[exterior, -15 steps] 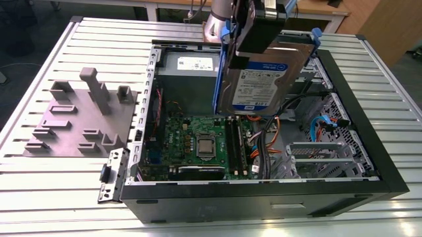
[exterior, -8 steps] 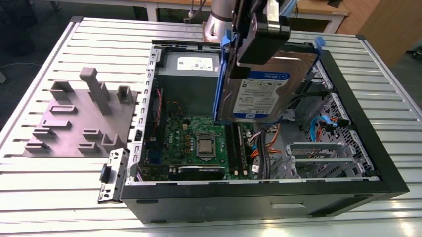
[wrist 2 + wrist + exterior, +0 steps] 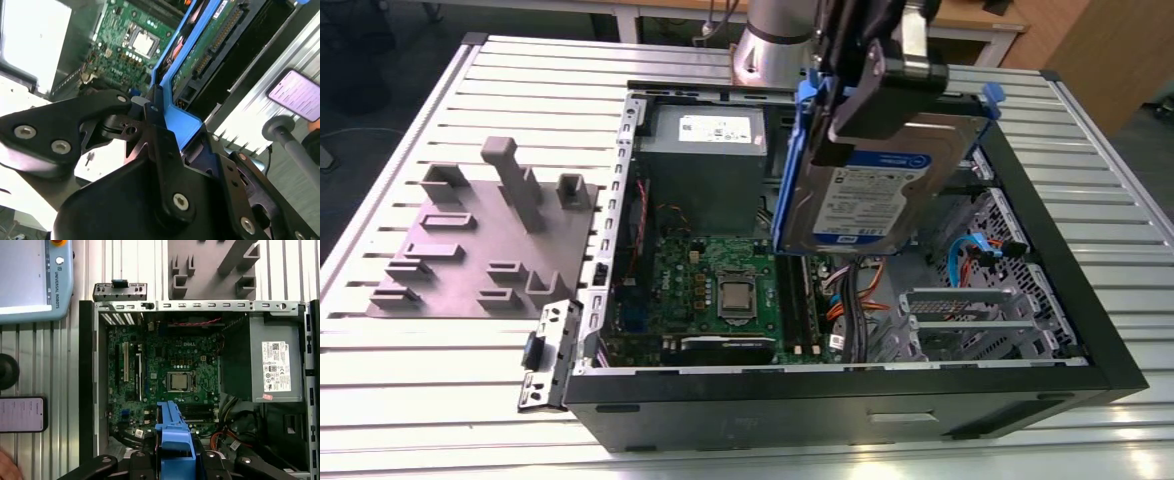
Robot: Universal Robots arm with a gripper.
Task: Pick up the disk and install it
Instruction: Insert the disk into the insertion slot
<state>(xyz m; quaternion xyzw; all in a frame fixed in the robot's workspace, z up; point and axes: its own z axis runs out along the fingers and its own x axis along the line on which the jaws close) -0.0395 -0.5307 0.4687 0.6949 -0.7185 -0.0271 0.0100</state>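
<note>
Claw (image 3: 881,95) hangs from the arm above the open computer case (image 3: 1067,350), clamped on the disk (image 3: 874,190), which it holds clear of the case with the white-and-blue label facing the exterior view. Below the claw lie the green motherboard (image 3: 720,285) and, just beside it, the grey power supply box (image 3: 707,135). The exterior view shows the grey fixture block (image 3: 480,240) on the slatted surface (image 3: 400,380), well apart from the claw. In the second wrist view the disk's (image 3: 210,45) circuit-board underside and blue carrier show, pinched between black fingers (image 3: 160,135). The first wrist view adds a phone (image 3: 22,414) and a teach pendant (image 3: 35,280) beyond the case.
</note>
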